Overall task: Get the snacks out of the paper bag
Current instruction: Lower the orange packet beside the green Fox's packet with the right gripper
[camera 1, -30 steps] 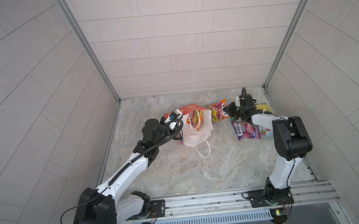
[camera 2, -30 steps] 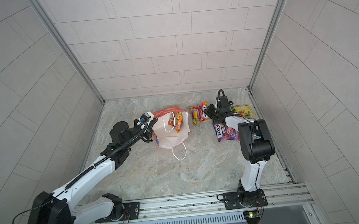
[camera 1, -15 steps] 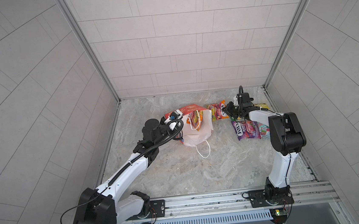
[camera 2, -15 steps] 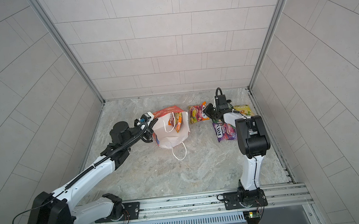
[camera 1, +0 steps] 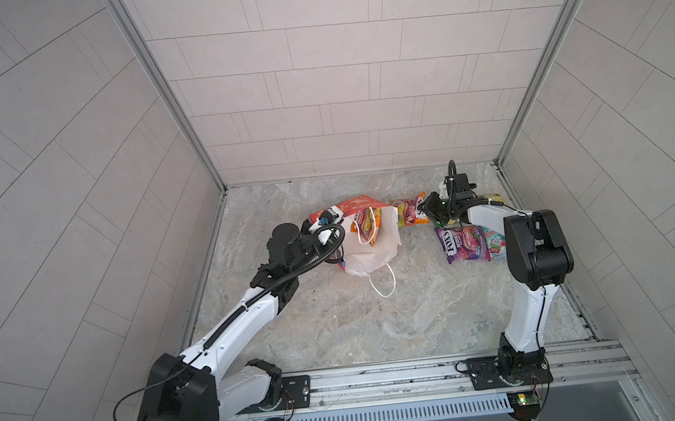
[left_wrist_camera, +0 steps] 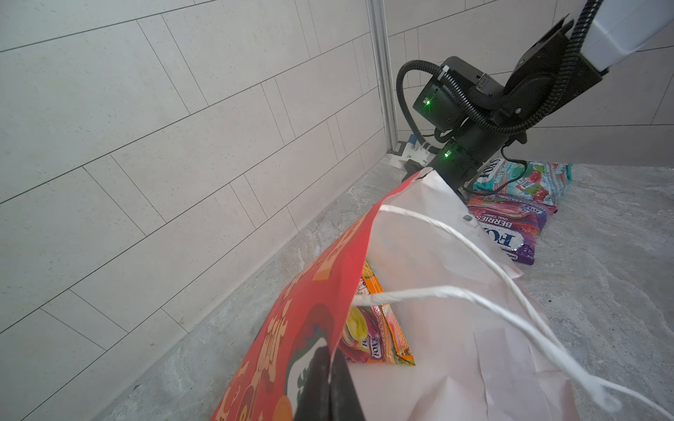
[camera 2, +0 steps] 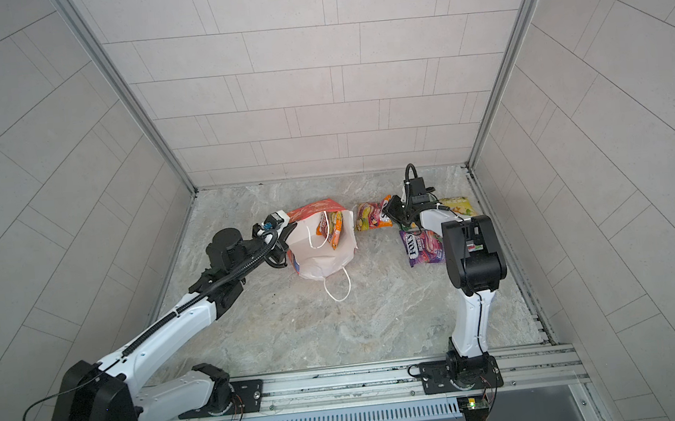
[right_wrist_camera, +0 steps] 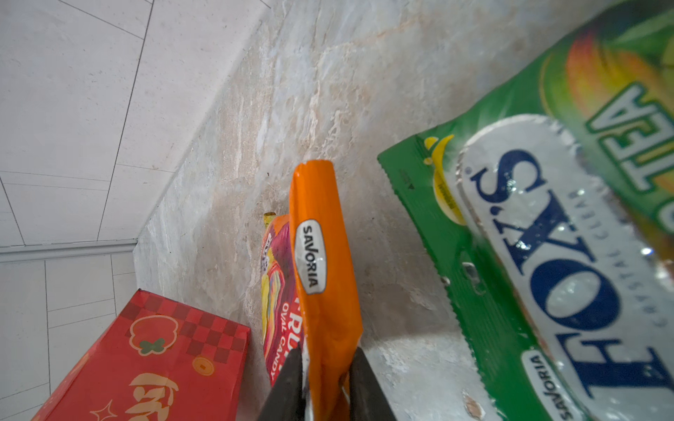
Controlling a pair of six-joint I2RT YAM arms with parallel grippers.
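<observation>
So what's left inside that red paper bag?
One orange candy packet shows against the red paper bag's white lining. The bag's deeper part is hidden behind its red wall, so more could lie there.

The gray stone table holds the red paper bag. An orange packet lies just beside the bag. A purple packet and a teal packet lie farther away.

Red checkered paper bag; orange packet; green packet; purple packet
</observation>
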